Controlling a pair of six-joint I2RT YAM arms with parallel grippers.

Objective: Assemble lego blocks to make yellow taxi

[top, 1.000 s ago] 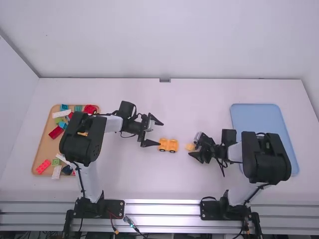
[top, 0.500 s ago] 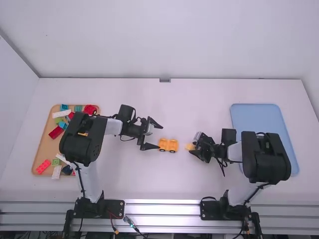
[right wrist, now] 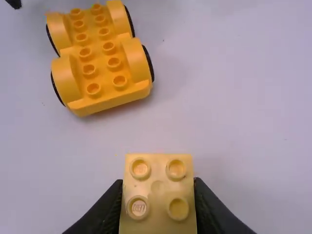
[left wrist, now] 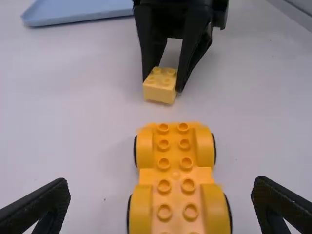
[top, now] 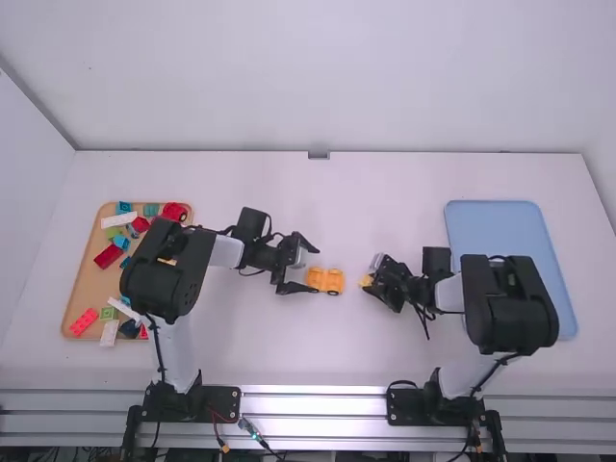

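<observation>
The left gripper (top: 296, 265) is open at the left end of the orange wheeled base (top: 325, 281), around mid-table. In the left wrist view, the open left gripper (left wrist: 163, 202) has its fingers on either side of the base (left wrist: 176, 168), apart from it. The right gripper (top: 371, 283) is just right of the base, shut on a small yellow block (top: 366, 280). The right wrist view has the right gripper (right wrist: 158, 195) pressing both sides of the yellow block (right wrist: 158, 200), studs showing; the studded base (right wrist: 100, 56) lies a short gap away.
A wooden tray (top: 85, 279) with several coloured blocks, among them a red one (top: 108, 256), lies at the left, partly behind the left arm. A blue tray (top: 496, 226) lies at the right, partly under the right arm.
My right gripper has closed on the small yellow block and shifted slightly left. The left gripper has lowered a little, still open. The wheeled base has stayed put.
</observation>
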